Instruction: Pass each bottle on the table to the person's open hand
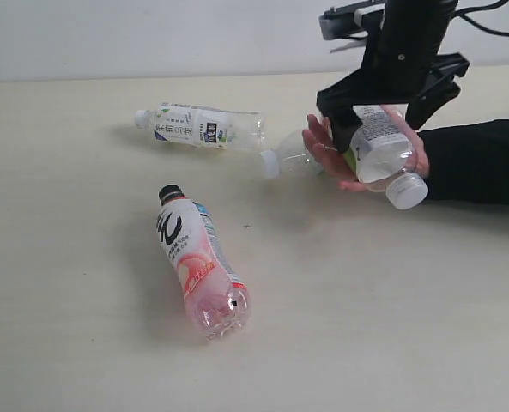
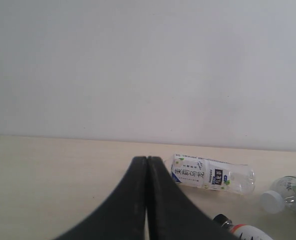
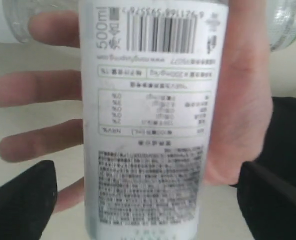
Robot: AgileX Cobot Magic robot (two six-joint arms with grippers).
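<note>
Right gripper (image 1: 378,133) is spread wide either side of the white-labelled bottle (image 1: 383,153), not touching it. The bottle's laid across the person's open hand (image 1: 321,148), cap end hanging past the palm. It could get rolled off onto the surface (image 1: 82,300) if the hand isn't closed, or clipped as the gripper's lifted away. Left gripper (image 2: 147,200) is clamped shut, empty.

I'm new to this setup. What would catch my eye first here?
First, the black right gripper, open, straddling a clear white-labelled plastic bottle with a white cap that lies in the person's bare upturned hand at the right of the exterior view. Next, the pink-and-white plastic bottle with a black cap lying on its side at the front middle of the pale cream table.
</note>
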